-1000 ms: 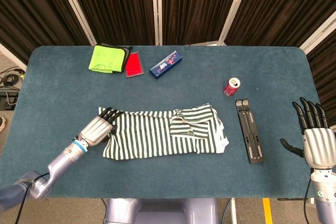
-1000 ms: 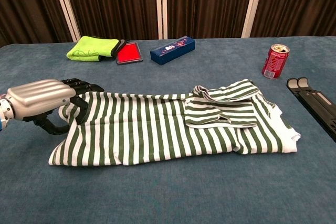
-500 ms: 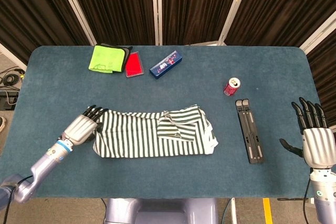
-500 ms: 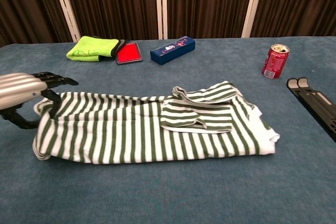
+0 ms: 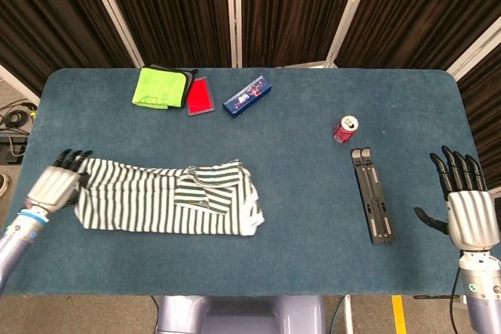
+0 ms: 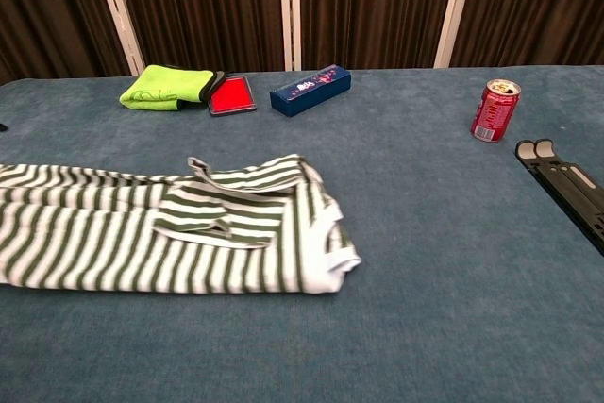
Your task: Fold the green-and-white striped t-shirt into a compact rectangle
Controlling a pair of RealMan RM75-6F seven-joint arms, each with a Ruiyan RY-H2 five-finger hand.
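Dragged leftward across the bench [image 5: 313,256], the striped t-shirt [image 5: 156,197] had travelled a long way since the earlier frames, when it lay near the middle; now its left end sat close to the bench's left edge. My left hand [image 5: 55,185] had gone with it, and in the head view its dark fingers [image 5: 70,157] lay at the shirt's far-left corner, apparently gripping the cloth, though I could not see the pinch itself. The chest view showed the shirt [image 6: 160,228] running off the left border with no hand visible.

My right hand [image 5: 468,213] stood upright near the bench's right edge, fingers spread and holding nothing, well apart from the shirt.

As for progress, I judged the fold only partly done. The shirt lay as a long flat band, its sides seemingly turned in, with a sleeve flap [image 5: 205,185] doubled over near the collar end. It was still far too long to be called a compact rectangle; the lengthwise folds were left to do.

Elsewhere sat a green cloth [image 5: 162,87], a red card [image 5: 200,97], a blue box [image 5: 247,95], a red drinks can [image 5: 345,129] and a black folding stand [image 5: 373,195]
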